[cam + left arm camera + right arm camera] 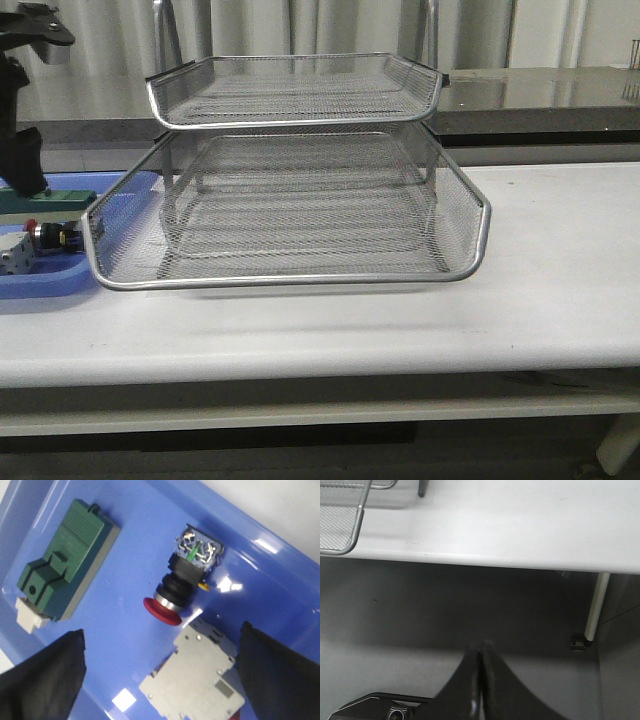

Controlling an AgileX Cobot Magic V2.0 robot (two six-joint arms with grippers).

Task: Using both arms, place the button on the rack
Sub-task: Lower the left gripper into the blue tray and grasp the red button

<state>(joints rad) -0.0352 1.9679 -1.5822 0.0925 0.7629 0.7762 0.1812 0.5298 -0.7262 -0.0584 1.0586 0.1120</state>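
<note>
The button [179, 587] lies on its side in the blue tray [125, 630], red head toward my fingers, black rear block away; a bit of it shows in the front view [50, 236]. My left gripper [160, 667] is open above the tray, its fingers [47, 675] straddling a grey-white block [197, 677] just short of the button. The left arm [20, 150] shows at the front view's left edge. The wire-mesh rack [290, 210] stands mid-table. My right gripper [481, 652] is shut and empty, higher than the table edge, pointing at the floor.
A green block [65, 570] lies in the blue tray [40, 285], left of the rack; the white block [15, 255] sits there too. A rack corner [342, 515] and a table leg [596, 605] show in the right wrist view. A dark counter [540, 95] runs behind.
</note>
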